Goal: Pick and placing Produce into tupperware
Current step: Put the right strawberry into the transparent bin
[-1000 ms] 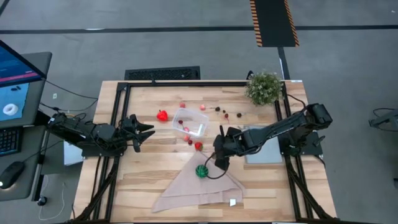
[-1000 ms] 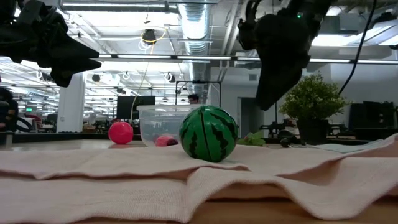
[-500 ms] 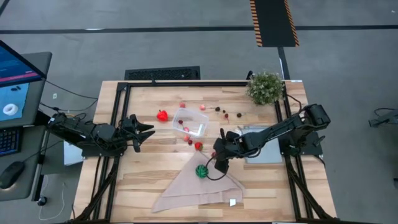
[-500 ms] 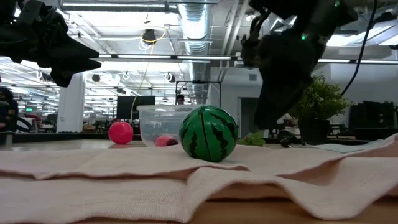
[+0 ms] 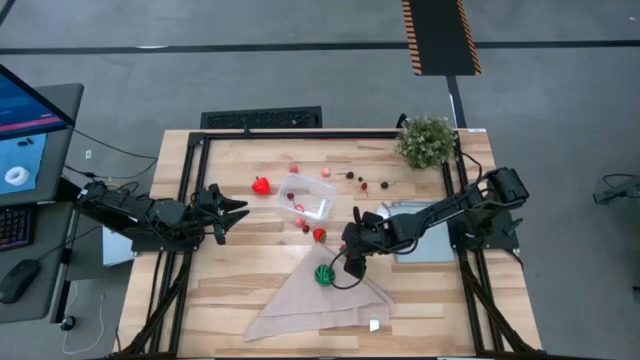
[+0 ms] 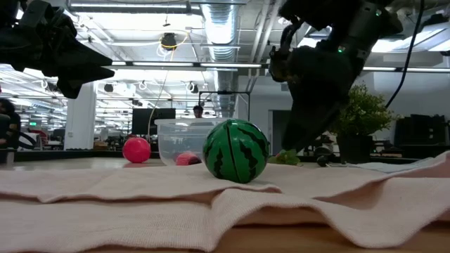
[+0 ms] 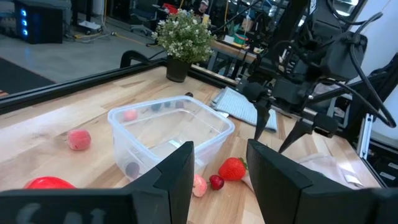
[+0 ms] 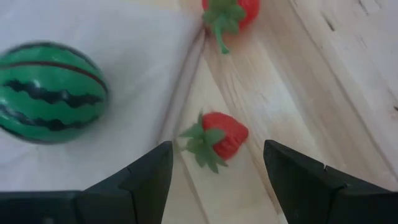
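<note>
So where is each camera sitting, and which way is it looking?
High view: above the table, looking straight down; shows both arms, the left fingers waiting at the left edge, the right fingers by the watermelon ball.
Low view: at tabletop height, looking level across the cloth into the room; both arms hang in from above.
Left wrist view: on the left arm, facing the clear tub; its own fingers show.
Right wrist view: on the right arm, facing a strawberry; its open fingers frame it.
Shared: high, low and right wrist views all show the watermelon ball.
</note>
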### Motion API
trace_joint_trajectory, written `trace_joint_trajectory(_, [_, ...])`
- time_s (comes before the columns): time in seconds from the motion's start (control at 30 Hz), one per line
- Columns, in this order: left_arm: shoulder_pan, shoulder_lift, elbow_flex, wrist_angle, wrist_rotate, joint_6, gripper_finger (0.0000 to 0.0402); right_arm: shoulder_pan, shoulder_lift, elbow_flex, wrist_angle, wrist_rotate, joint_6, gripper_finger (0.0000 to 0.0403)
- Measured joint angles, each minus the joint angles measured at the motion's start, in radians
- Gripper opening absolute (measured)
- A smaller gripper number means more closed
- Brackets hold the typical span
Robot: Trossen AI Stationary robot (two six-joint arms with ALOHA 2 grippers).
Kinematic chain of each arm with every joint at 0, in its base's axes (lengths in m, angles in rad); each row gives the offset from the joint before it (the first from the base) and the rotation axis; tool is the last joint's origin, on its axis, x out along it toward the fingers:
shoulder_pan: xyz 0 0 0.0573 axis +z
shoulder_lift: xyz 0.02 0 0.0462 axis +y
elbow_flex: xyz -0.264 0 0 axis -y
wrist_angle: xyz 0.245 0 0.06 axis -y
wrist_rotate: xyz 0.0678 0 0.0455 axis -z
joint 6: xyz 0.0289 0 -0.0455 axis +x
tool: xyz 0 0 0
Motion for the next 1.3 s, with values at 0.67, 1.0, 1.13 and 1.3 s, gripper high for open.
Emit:
trace_joint_trajectory(0.67, [0.000, 0.000, 0.000, -0.002, -0.006, 0.000, 0.0139, 0.000, 0.000, -0.030, 0.032, -0.035, 0.012, 0.0016])
trace_joint_trajectory(1.0, [0.000, 0.000, 0.000, -0.002, -0.006, 0.000, 0.0139, 0.000, -0.003, -0.030, 0.043, -0.053, 0.002, 0.0015])
trace_joint_trajectory(1.13, [0.000, 0.000, 0.000, -0.002, -0.006, 0.000, 0.0139, -0.007, -0.007, -0.012, 0.025, -0.053, -0.006, 0.0013])
trace_joint_trajectory(1.3, [0.000, 0.000, 0.000, -0.003, -0.007, 0.000, 0.0139, -0.018, -0.007, 0.039, -0.014, -0.054, -0.049, 0.0012])
